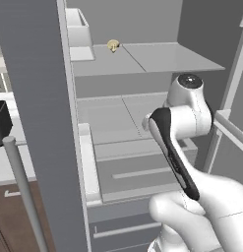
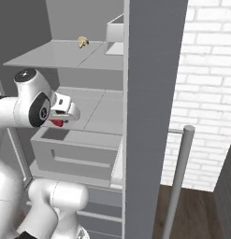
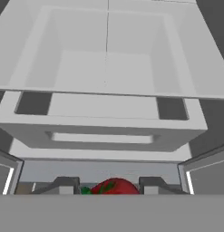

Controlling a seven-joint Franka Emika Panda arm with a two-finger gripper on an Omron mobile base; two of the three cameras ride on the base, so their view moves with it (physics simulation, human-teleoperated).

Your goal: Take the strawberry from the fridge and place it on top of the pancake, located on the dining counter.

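The fridge point(image 1: 142, 59) stands open in front of me, with pale grey shelves point(image 2: 65, 53). My gripper point(image 3: 109, 186) is shut on the strawberry point(image 3: 114, 186), a small red fruit with green leaves that sits between the two dark fingertips point(image 3: 65, 183). From the right base view a bit of the red strawberry point(image 2: 57, 123) peeks out under my hand, just above the front of a pulled-out grey drawer point(image 2: 75, 149). The pancake and the dining counter are out of view.
A small tan mushroom-like item point(image 1: 113, 45) point(image 2: 82, 41) lies on the upper shelf. The open fridge doors point(image 1: 39, 123) point(image 2: 149, 116) flank my arm, each with a long bar handle point(image 1: 24, 192) point(image 2: 180, 177). A white brick wall point(image 2: 205, 93) is at the right.
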